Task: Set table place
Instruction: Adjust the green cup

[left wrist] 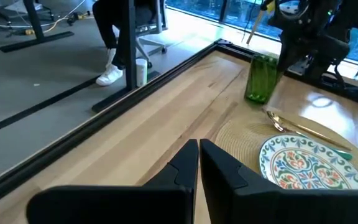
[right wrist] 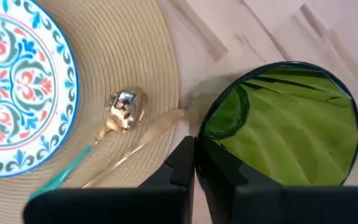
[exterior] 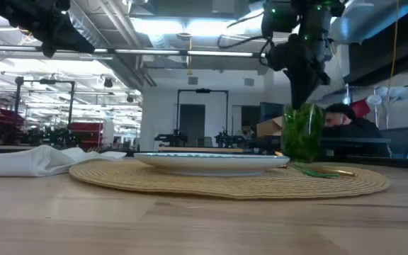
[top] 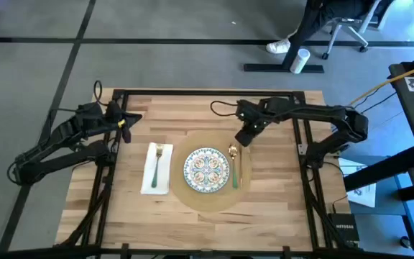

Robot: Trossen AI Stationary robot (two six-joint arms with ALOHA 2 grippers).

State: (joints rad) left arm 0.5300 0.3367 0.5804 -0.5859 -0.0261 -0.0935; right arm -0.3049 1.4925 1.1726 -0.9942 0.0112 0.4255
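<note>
- Fingers of the right gripper [right wrist: 194,163] sit nearly together, pinching the near rim of the green glass [right wrist: 283,124]; one finger is outside the wall, the other seems just inside it.
- Seen level from the low view, the green glass stands upright at the far right edge of the round tan placemat [top: 208,171], with the right gripper coming down onto it from above.
- Just beside the glass, on the placemat, lie a gold spoon [right wrist: 124,107] with a teal handle and a gold knife [right wrist: 143,144], right of the patterned plate [top: 205,169] at the placemat's middle.
- Left of the placemat, a fork [top: 157,162] rests on a white napkin [top: 157,170] on the wooden table [top: 149,216].
- Fingers of the left gripper [left wrist: 199,155] are closed together on nothing; that arm waits above the table's far left corner.
</note>
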